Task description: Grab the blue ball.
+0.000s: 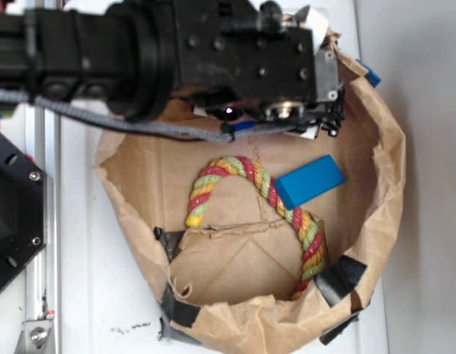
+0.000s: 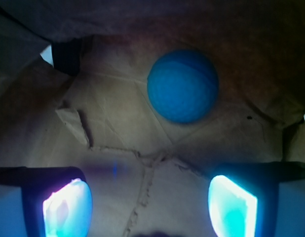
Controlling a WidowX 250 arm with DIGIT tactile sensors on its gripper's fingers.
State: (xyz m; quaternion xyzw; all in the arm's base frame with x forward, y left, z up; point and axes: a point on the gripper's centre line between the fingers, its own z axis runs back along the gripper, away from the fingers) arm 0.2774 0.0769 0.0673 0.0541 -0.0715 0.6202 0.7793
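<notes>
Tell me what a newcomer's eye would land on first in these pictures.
In the wrist view, the blue ball lies on brown paper, ahead of the open end effector and untouched. In the exterior view, a striped rope arches across the floor of a paper bag, a flat blue block beside it, with the black robot arm overhead.

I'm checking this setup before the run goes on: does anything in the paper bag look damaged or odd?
The paper bag is worn: its rim is torn and ragged, patched with black tape, and a flap of its floor has ripped loose. The blue ball lies intact ahead of the open gripper, and the rope and blue block look undamaged.
</notes>
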